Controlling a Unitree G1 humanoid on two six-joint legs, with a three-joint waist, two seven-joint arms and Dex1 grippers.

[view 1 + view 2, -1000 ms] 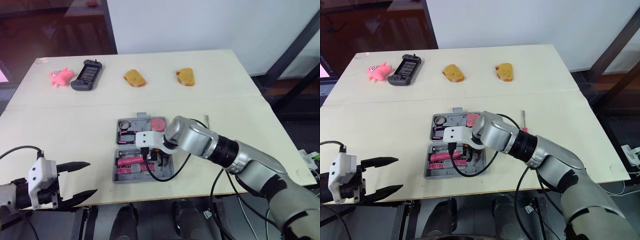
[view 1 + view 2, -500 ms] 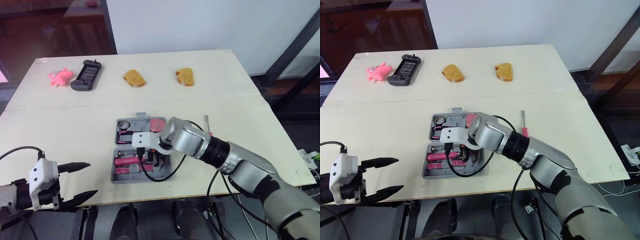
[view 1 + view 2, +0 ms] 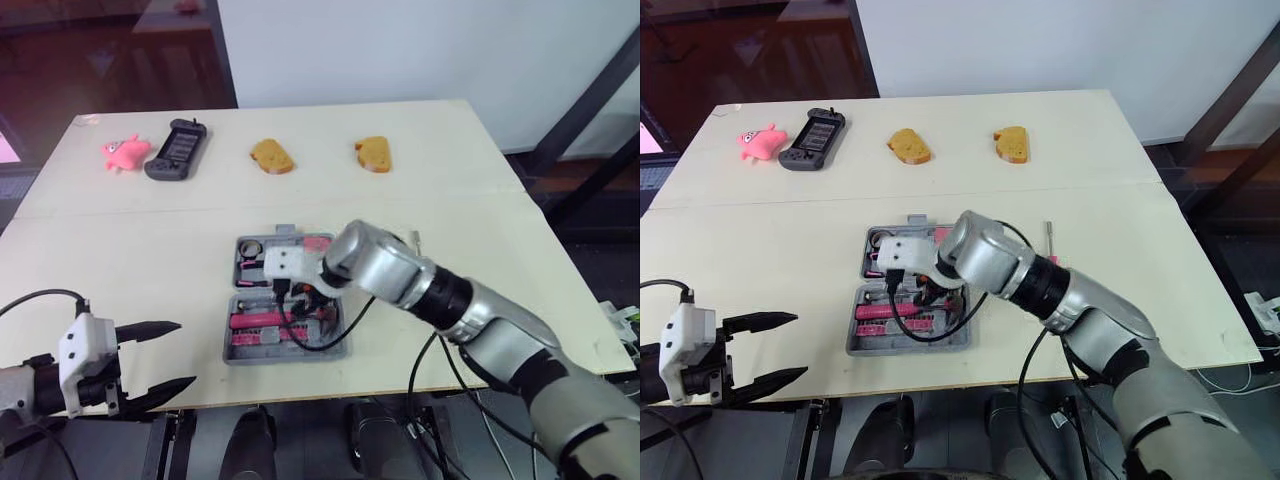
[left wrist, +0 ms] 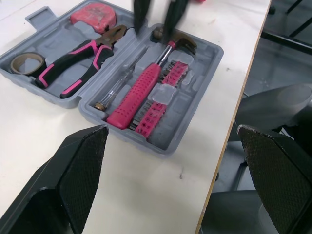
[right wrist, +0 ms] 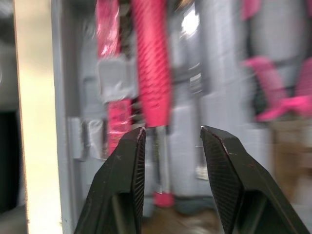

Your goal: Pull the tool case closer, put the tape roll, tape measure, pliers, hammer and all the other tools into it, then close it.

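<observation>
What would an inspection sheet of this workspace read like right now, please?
Surface: pale table, seam running across it.
Job's things: tool case open near the front edge; tape roll, pliers and tape measure in the far half; hammer in the near half; screwdriver on the table to the case's right.
Clutter: pink toy, game controller, bread piece, second bread piece, all along the far side.
Hands: left hand open, over the table's front left part; right hand open, empty, over the case.
Cables: black cable looping from the right wrist over the case.
Surroundings: white wall, black frame bars.
</observation>
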